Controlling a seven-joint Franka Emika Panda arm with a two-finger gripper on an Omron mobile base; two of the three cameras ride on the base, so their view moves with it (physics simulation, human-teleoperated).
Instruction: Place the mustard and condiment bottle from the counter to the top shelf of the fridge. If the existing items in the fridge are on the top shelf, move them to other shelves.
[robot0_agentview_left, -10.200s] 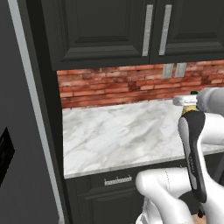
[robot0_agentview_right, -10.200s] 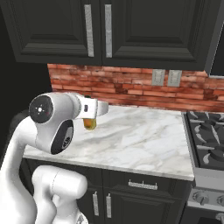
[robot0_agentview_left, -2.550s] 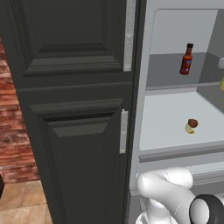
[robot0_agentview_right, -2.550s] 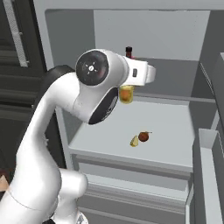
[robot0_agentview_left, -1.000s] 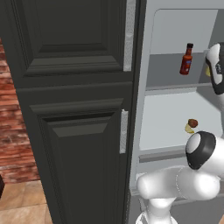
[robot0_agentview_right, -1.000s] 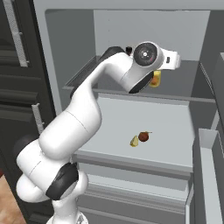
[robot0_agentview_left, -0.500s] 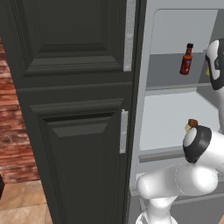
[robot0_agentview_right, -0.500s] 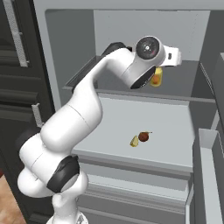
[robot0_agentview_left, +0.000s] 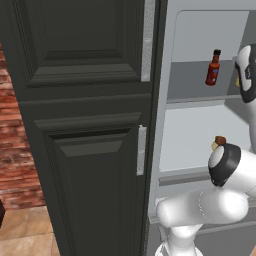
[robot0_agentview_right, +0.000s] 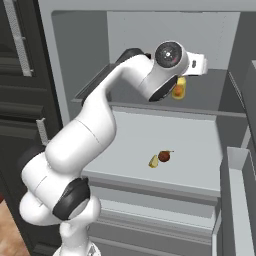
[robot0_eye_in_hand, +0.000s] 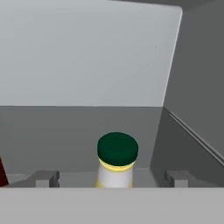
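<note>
The mustard (robot0_eye_in_hand: 117, 159), pale yellow with a green cap, stands upright on the top shelf (robot0_agentview_right: 212, 86) of the fridge (robot0_agentview_right: 75, 55). My gripper (robot0_eye_in_hand: 111, 178) is open, one fingertip on each side of the mustard (robot0_agentview_right: 179, 89) and apart from it. The dark red condiment bottle (robot0_agentview_left: 213, 67) stands further left on the same top shelf (robot0_agentview_left: 190, 90). The existing items, a brown round item (robot0_agentview_right: 164, 156) and a yellow piece (robot0_agentview_right: 154, 161), lie on the wider white shelf below. The counter is out of view.
A dark panelled cabinet (robot0_agentview_left: 80, 125) with silver handles stands left of the fridge. The open fridge door (robot0_agentview_right: 240, 175) juts out at the right. A drawer front (robot0_agentview_right: 150, 207) runs below the white shelf. My arm reaches across the fridge opening.
My jaws have opened and let go of the mustard, which stays standing on the top shelf. The arm has hardly moved.
</note>
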